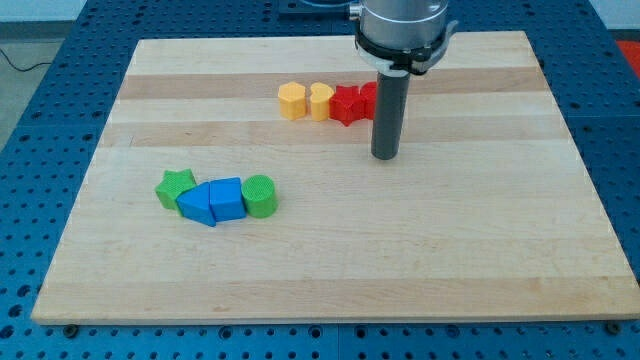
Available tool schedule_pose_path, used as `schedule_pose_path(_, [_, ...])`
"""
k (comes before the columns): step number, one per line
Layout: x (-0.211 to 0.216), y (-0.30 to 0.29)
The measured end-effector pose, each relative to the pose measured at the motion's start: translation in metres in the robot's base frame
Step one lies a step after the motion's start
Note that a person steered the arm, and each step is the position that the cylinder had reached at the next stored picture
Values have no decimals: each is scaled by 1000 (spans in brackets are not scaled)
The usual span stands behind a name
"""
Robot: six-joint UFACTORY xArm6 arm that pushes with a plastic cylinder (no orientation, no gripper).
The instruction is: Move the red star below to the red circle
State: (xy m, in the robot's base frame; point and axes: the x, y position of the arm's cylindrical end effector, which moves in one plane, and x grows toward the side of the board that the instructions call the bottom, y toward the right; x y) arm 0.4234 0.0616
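You've got two clusters on the wooden board [330, 270], so go L to R. Nearest the board's left edge, lower-left area: green star [174, 186], then a blue block [198, 205] (shape unclear, angular), a second blue block [227, 198] that looks cube-ish, and a green cylinder [260, 196]. All four sit touching in a short row, well apart from the task blocks.

Up near the top edge, about mid-board, there's a second row: yellow block [291, 100] (hexagon-ish), yellow heart [320, 100], then the red star [347, 104], only the last two touching. Just right of the star is another red block [369, 96], prob. the red circle, but the rod hides most of it, so you can't confirm the shape.

My tip [386, 157] is down on the board just below and slightly right of the red pair, close but apparently not touching either. No gripper on this rig, just the rod, so nothing is grasped or released.

Progress, as a judgement: not done. The star sits beside the circle, on its left, not below it. What's left: get the star out of the row w/o dragging the heart or the circle, then bring it toward the bottom-edge side of the circle.
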Motion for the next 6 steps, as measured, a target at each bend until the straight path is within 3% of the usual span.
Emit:
schedule_pose_path(1, [-3, 40])
schedule_pose_path(2, [-26, 116])
schedule_pose_path(3, [-81, 137])
schedule_pose_path(4, [-131, 99])
schedule_pose_path(6, [-135, -36])
